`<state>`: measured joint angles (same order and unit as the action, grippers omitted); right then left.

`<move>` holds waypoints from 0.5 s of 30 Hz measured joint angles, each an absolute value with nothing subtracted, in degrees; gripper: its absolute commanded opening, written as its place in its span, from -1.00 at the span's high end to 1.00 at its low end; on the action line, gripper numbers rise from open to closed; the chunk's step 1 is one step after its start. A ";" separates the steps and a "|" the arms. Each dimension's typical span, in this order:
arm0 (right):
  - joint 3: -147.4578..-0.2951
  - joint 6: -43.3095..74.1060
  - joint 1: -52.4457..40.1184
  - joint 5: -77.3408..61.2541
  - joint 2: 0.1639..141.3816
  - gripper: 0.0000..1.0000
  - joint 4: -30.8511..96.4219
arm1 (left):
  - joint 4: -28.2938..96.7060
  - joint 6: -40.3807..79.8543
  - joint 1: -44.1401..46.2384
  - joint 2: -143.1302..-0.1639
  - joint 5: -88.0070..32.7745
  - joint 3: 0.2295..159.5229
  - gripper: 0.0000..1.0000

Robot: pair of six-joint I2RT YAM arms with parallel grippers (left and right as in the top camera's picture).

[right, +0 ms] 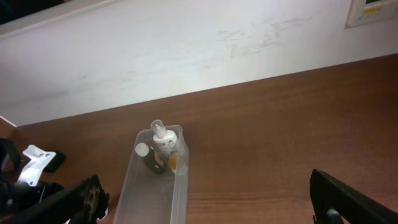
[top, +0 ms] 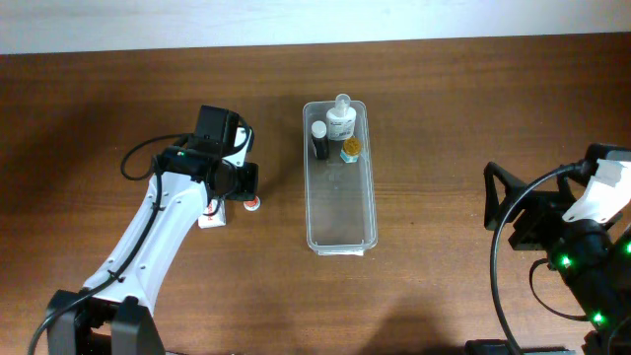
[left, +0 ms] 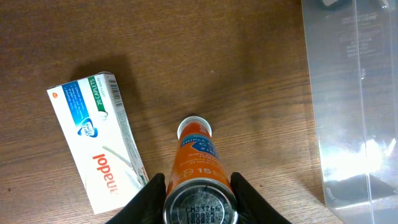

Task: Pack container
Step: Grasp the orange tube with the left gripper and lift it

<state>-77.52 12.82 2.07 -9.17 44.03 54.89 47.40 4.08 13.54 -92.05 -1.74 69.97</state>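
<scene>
Tube (left: pixel 198 168) is between box (left: pixel 96 140) and container (left: pixel 348 93) holding perhaps three bottles (top: pixel 340 123).

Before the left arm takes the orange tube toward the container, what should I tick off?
1. Left fingers on both sides of the orange tube: ok.
2. Tube lifted off the table: cannot tell.
3. Bare floor in the near half of the container; white bottle and dark bottle stand at its far end: ok.
4. White box lies beside the tube, not between the fingers: ok.
5. Right fingers open, apart from the container: ok.
</scene>
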 measured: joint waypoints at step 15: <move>-77.52 12.80 2.07 -9.17 44.03 -0.97 54.87 | 48.18 4.08 13.56 -92.16 -1.74 72.60 0.52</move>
